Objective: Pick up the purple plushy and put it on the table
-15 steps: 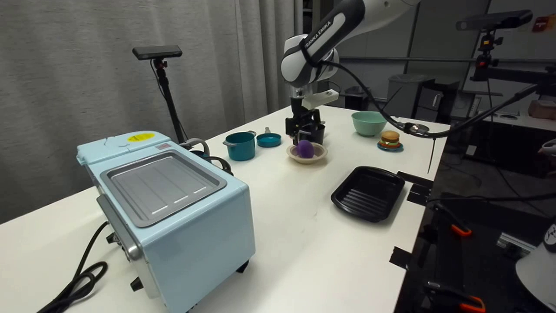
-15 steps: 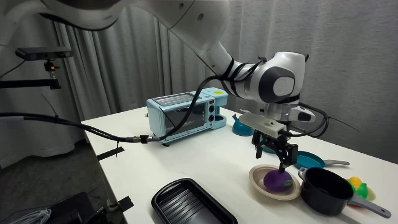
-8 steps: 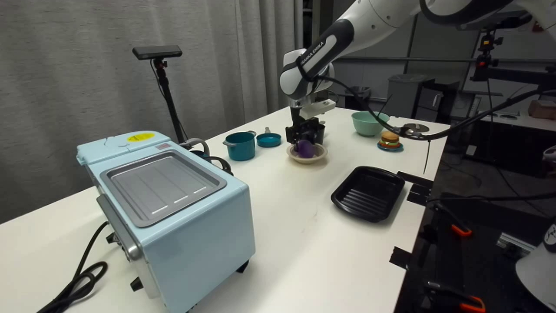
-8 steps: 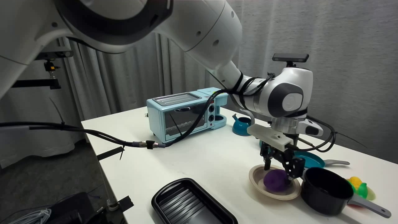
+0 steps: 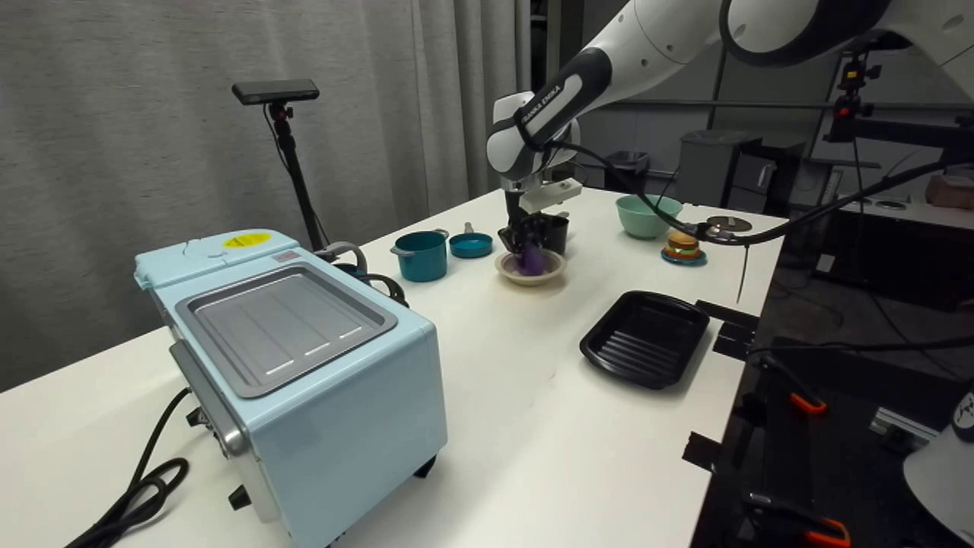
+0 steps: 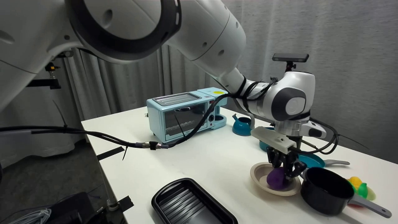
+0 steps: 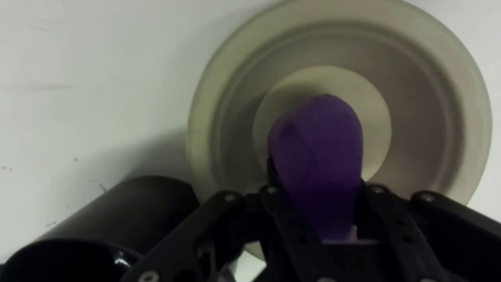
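Note:
The purple plushy (image 7: 323, 141) sits in a shallow tan dish (image 7: 471, 117) on the white table (image 5: 517, 441). My gripper (image 7: 319, 178) has come down over it, with one finger pressed against each side. In the wrist view the toy looks squeezed narrow between them, and its near end runs back under the gripper's dark body. An exterior view shows the purple plushy (image 6: 275, 179) low inside the dish, partly covered by the gripper (image 6: 285, 178). The fingertips are hidden behind the toy and in shadow.
Right beside the dish stands a black saucepan (image 6: 326, 191); its dark side is close to the gripper in the wrist view. A teal pan (image 6: 311, 160), black ridged tray (image 5: 645, 339), teal pot (image 5: 422, 255), green bowl (image 5: 647, 217), toy burger (image 5: 682, 245) and blue oven (image 6: 183, 115) are around.
My gripper has moved down from above the dish to around the plushy, and its jaws have closed from wide apart. The dish and plushy have shifted slightly.

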